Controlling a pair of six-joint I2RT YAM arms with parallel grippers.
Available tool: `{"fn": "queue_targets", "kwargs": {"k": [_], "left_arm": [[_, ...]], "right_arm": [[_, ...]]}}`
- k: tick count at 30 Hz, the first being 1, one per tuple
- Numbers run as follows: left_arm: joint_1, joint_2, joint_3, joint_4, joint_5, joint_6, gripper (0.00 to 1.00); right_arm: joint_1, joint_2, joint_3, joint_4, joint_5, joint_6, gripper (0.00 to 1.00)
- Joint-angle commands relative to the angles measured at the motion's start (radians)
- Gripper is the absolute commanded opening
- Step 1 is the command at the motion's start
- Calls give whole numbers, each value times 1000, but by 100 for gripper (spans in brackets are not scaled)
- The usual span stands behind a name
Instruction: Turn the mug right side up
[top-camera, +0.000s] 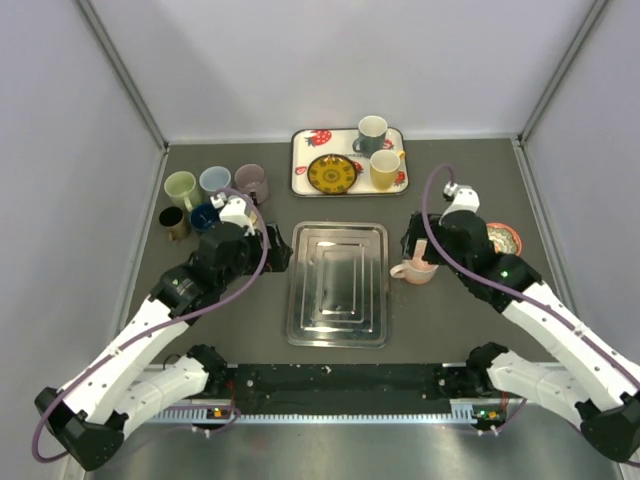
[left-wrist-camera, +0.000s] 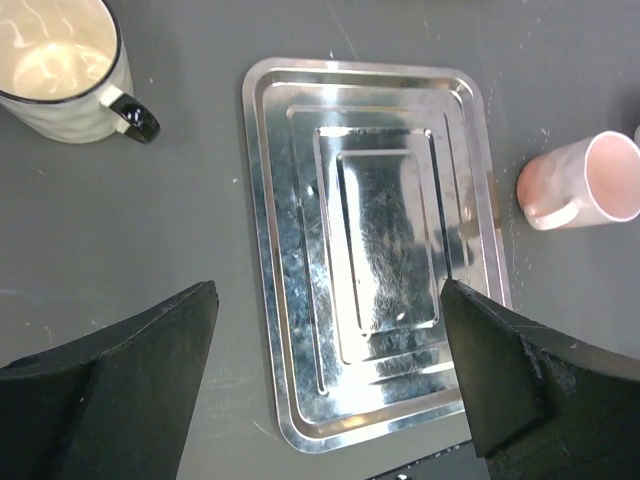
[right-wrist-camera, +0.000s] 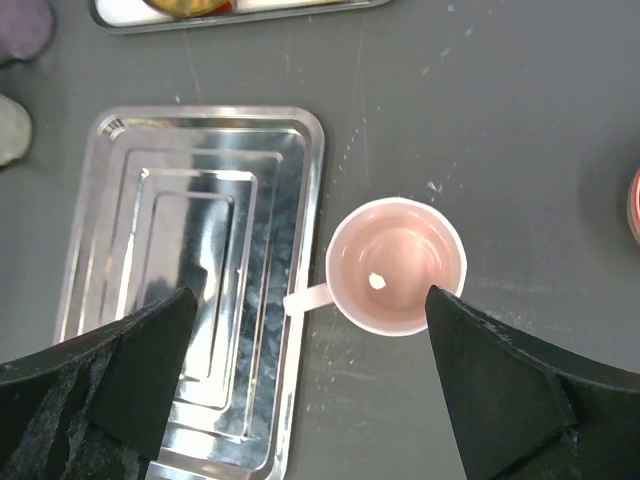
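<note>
2 arms (top-camera: 130, 345) | white links (top-camera: 565, 330) | black joints (top-camera: 222, 252) | purple cables (top-camera: 424, 205) | black fingers (left-wrist-camera: 130, 390)

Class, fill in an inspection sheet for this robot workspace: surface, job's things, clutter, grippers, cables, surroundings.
Surface: dark grey table, a few pale specks.
Job's things: pink mug upright, mouth up, handle toward the metal tray.
Clutter: strawberry tray with two mugs and a yellow plate; mug cluster back left; small dish at right.
Grippers: left gripper and right gripper open, holding nothing.
Cables: purple cable looped along each arm.
Surroundings: plain pale walls.
</note>
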Motion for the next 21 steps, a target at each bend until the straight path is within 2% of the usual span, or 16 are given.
{"fn": "queue_targets", "kwargs": {"k": [1,4,8,13,16,18,21], "left_arm": [[-2,-4,-17,44,47,21,99],[-2,-34,-46,72,73,52,99],[-2,-82,-92,96,58,75,99],[-2,-108,-130,76,13,63,96],[-2,-127,-168,102,19,60,94],[-2,-139,-196,127,33,57,93],[-2,-143,-210,151,44,43,92]], "right_arm": [[2,-115,-32,107,-5,4,99],[2,-123,-20,95,-77,-84,99],[4,-54,29,-19,38,-111,99],[4,-77,-21,-67,127,-87,99],[4,-100,-47,-83,67,-87,97],[15,-80,-58,-105,1,-82,92],[54,-53,-82,-123,76,-11,90]]}}
